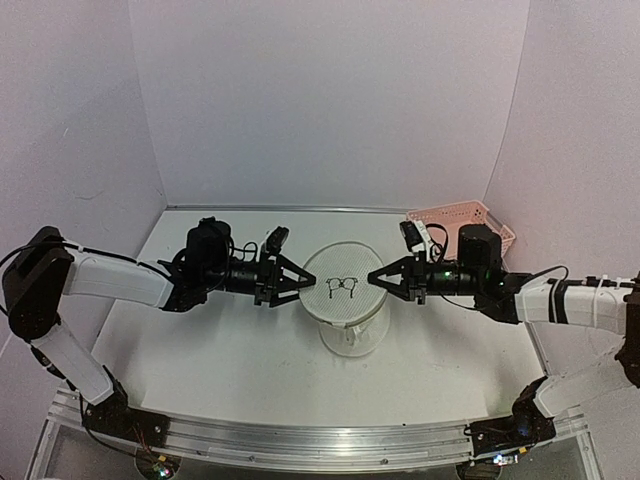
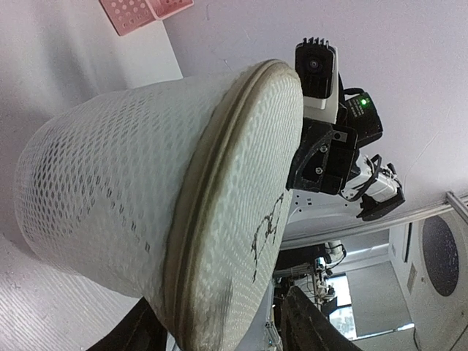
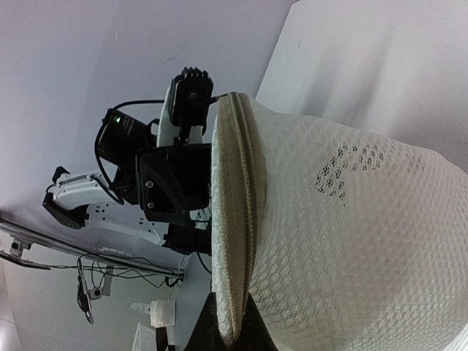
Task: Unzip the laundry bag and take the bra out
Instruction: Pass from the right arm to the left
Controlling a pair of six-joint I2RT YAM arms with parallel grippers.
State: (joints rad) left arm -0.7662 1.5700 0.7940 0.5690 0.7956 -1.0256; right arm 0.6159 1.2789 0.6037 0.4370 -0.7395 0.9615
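The laundry bag [image 1: 345, 290] stands upright mid-table, a white mesh drum with a black bra drawing on its round top. My left gripper [image 1: 300, 283] is level with its left rim. In the left wrist view the jaws [image 2: 227, 322] are open and straddle the top rim [image 2: 219, 219], with a gap at one finger [image 2: 314, 322]. My right gripper [image 1: 375, 278] is at the right rim. In the right wrist view it [image 3: 232, 325] is shut on the rim by the zipper seam [image 3: 248, 212], which looks closed. The bra is hidden.
A pink lattice basket [image 1: 460, 220] stands at the back right by the wall and also shows in the left wrist view [image 2: 139, 11]. White walls enclose the table on three sides. Each arm faces the other across the bag.
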